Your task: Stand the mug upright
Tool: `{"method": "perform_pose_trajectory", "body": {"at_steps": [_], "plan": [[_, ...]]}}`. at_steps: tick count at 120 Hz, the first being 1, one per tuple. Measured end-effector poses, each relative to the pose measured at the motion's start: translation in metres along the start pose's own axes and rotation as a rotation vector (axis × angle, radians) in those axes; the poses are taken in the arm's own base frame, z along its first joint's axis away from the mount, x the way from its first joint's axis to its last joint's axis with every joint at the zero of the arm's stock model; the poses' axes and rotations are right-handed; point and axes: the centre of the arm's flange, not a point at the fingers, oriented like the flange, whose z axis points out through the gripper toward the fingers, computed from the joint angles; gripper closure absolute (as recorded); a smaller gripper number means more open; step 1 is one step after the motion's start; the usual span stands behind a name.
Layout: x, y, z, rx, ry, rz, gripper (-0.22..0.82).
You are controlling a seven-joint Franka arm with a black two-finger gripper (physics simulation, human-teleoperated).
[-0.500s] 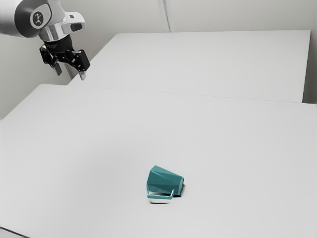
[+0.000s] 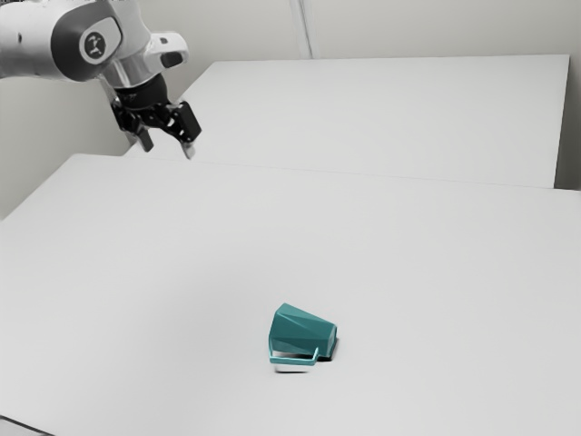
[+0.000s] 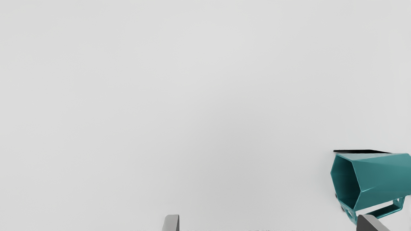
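Hovering above the surface (image 2: 172, 245), the end effector (image 2: 168, 150) is staying released, its fingers (image 3: 171, 223) standing wide apart. The teal mug (image 2: 304, 332) is lying on its side on the surface, well apart from the end effector. Its mouth (image 3: 346, 181) is facing the exterior view's left, and its handle (image 2: 295, 361) is jutting out toward the exterior camera.

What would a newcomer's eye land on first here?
The teal mug, the one strong color, lying on its side on the pale table, low and near the middle of the exterior view. Next, the black gripper, raised and open at that view's upper left.
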Motion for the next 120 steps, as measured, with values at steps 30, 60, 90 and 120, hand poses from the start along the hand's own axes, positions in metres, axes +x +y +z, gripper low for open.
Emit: {"method": "perform_pose_trajectory", "body": {"at_steps": [30,60,90,120], "plan": [[-0.025,0.032,0.115,-0.284,-0.211,-0.103,0.00],[-0.033,0.047,0.197,-0.425,-0.329,-0.224,0.00],[-0.042,0.063,0.263,-0.579,-0.443,-0.370,0.00],[-0.044,0.080,0.307,-0.694,-0.531,-0.474,0.00]]}}
